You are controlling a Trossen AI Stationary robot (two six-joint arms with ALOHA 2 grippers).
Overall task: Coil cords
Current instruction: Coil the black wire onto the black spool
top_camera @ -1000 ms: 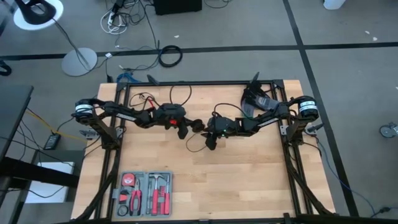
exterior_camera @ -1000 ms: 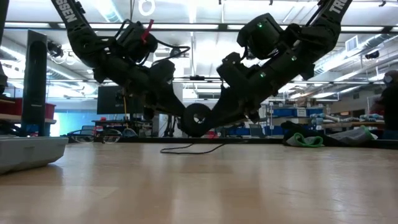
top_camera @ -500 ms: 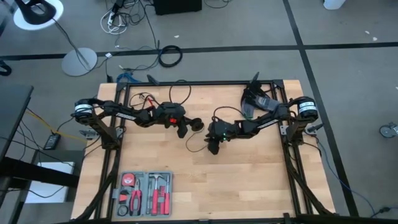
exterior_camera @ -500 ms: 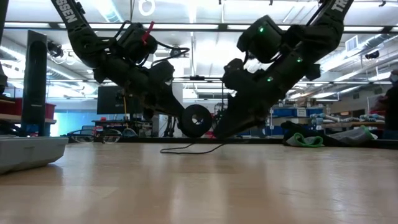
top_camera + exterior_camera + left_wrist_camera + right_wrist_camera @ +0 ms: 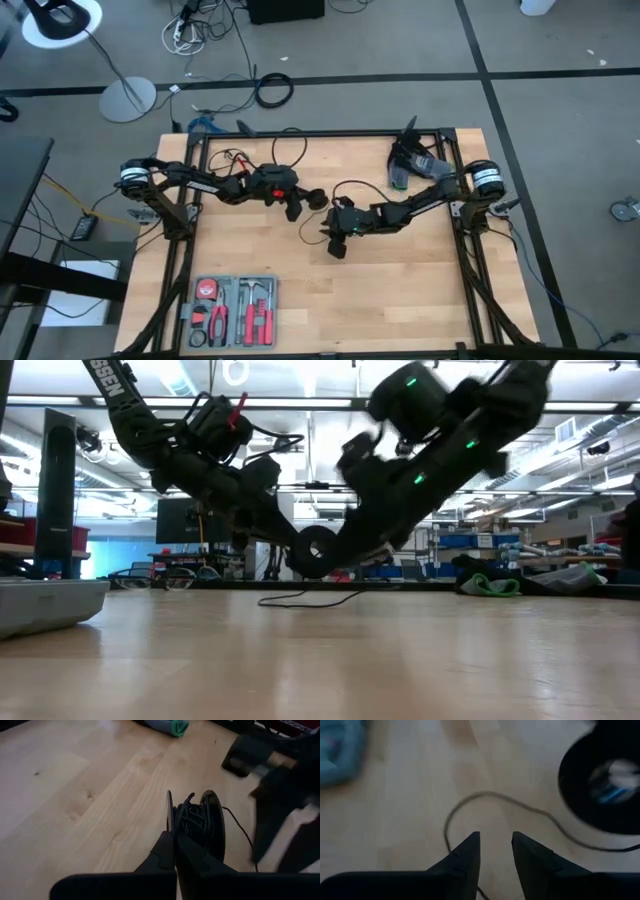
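Observation:
The cord's round black puck [image 5: 200,827] stands on edge just above the table, with thin black cord wound between its two round faces. My left gripper [image 5: 175,842] is shut on it near the table's middle [image 5: 295,207]. A loose stretch of the cord [image 5: 480,800] trails from the puck [image 5: 318,550] and lies in a loop on the wood [image 5: 300,598]. My right gripper [image 5: 495,845] hovers open over that loop, just right of and nearer than the puck [image 5: 316,200], with nothing between its fingers. My left gripper pinches the rim of one thin round face of the puck [image 5: 169,817] between its two fingers. The fingers slant down from the table's left side. The puck is held on edge, clear of the table, and slack cord trails from it onto the wood.
A tray of red-handled tools [image 5: 235,310] sits at the near left. A dark bundle with a green piece [image 5: 410,160] lies at the far right. Black frame rails [image 5: 190,250] run along the table's sides. Bare wood [image 5: 400,290] lies toward the near right.
My right gripper has moved toward the table's near edge, over the loose cord loop beside the puck, and has rolled somewhat at the wrist. The puck and the cord on the table have stayed in place.

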